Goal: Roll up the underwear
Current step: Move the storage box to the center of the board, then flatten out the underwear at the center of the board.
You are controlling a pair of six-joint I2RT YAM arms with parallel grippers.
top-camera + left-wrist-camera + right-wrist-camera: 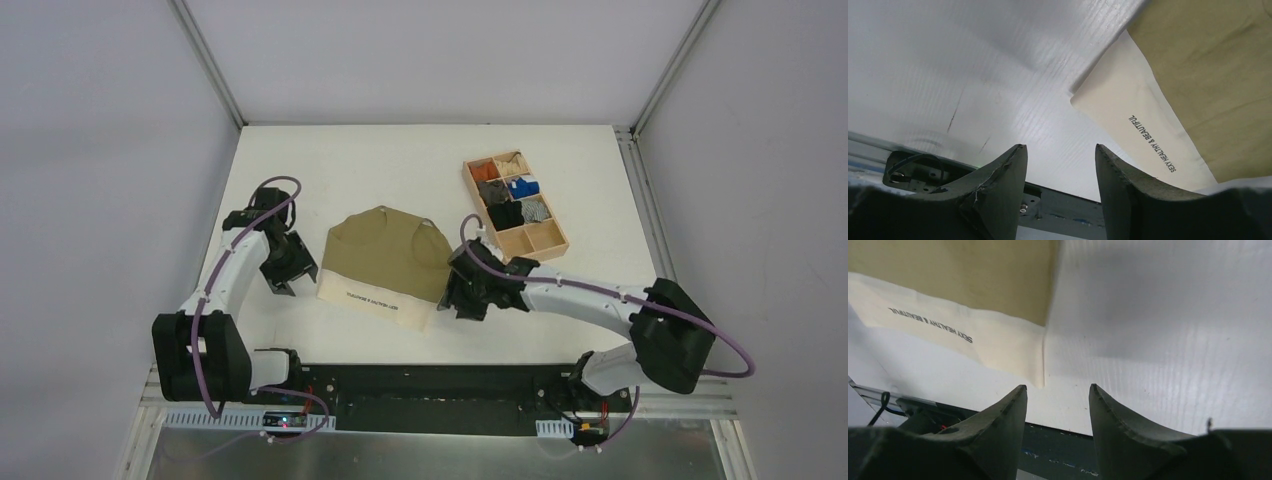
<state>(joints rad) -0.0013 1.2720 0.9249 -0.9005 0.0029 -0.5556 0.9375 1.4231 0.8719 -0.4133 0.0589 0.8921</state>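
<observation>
The underwear (pixel 385 260) lies flat on the table (pixel 400 160), waistband (pixel 375 300) nearest the arms. Its lettering reads only in the wrist views. The left gripper (pixel 284 289) sits just beside its left edge and the right gripper (pixel 458 304) by its right corner, both with jaws parted and empty. Only the top view shows the tray (pixel 546 238) beyond.
</observation>
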